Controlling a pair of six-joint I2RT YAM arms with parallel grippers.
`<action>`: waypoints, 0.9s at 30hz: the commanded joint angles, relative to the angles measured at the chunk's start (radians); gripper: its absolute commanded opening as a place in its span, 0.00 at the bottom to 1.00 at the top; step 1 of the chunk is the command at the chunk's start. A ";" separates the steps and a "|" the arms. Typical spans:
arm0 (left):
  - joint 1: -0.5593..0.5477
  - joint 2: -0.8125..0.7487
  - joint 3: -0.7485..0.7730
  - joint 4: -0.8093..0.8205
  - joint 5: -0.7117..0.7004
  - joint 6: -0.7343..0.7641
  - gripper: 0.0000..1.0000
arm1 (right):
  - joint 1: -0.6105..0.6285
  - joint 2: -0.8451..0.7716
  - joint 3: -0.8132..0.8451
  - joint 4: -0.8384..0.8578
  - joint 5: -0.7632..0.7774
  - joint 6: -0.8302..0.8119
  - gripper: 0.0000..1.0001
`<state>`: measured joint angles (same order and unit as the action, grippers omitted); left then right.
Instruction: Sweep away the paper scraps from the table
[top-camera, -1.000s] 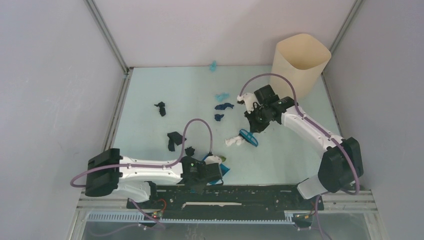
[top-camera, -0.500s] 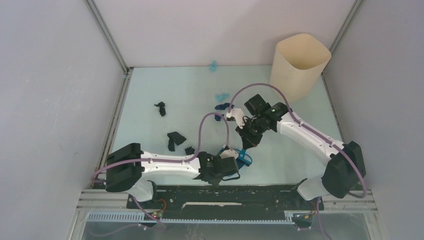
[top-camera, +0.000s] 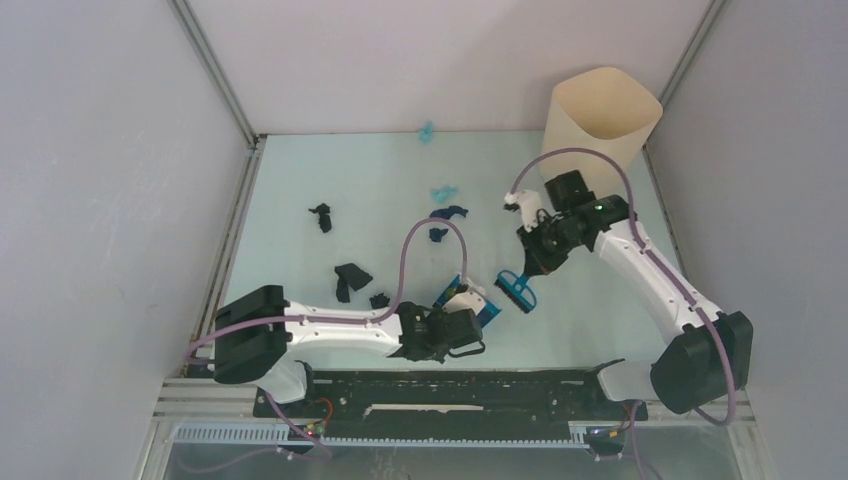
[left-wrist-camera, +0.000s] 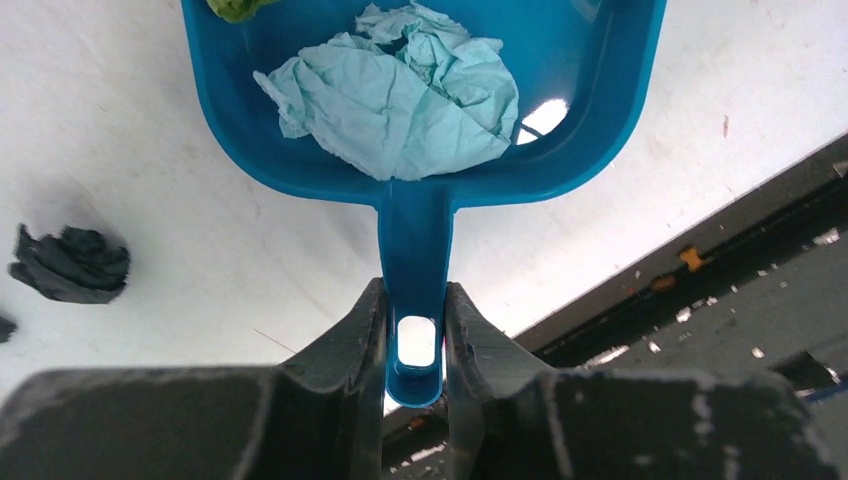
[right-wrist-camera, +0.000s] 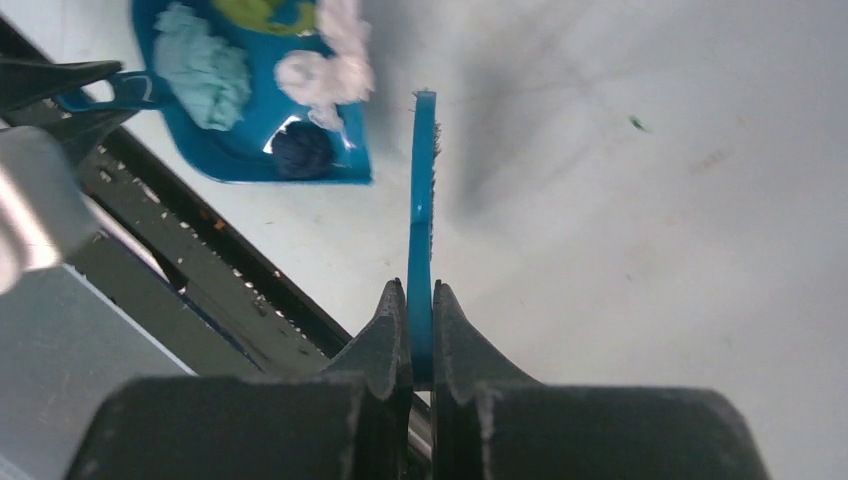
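Since a second ago the right gripper (right-wrist-camera: 420, 300), clamped tight on the blue brush (right-wrist-camera: 423, 180), has pushed the white scrap (right-wrist-camera: 320, 65) leftward into the dustpan (left-wrist-camera: 590, 80) and drawn back to the right, bristles clear of the pan mouth. The left gripper (left-wrist-camera: 415, 300) pinches the pan's handle near the near edge of the table (top-camera: 330, 170). The pan carries white, light blue, navy and greenish pieces, so this pass is judged complete. Outstanding paper scraps (top-camera: 350, 278) lie on the table: three dark ones left, two navy and one light blue mid-table, one at the far edge.
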<state>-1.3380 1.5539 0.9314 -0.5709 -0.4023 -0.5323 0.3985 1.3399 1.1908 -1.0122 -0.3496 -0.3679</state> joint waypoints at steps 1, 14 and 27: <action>0.023 -0.038 0.000 0.085 -0.108 0.078 0.00 | -0.111 -0.032 0.040 -0.059 -0.050 0.009 0.00; 0.074 -0.034 0.148 0.103 -0.096 0.193 0.00 | -0.502 -0.232 -0.115 0.011 -0.196 0.096 0.00; 0.171 0.101 0.614 -0.093 -0.099 0.280 0.00 | -0.727 -0.408 -0.285 0.095 -0.243 0.095 0.00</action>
<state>-1.2030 1.6009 1.3880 -0.5995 -0.4709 -0.3008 -0.2852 1.0142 0.9215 -0.9737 -0.5320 -0.2878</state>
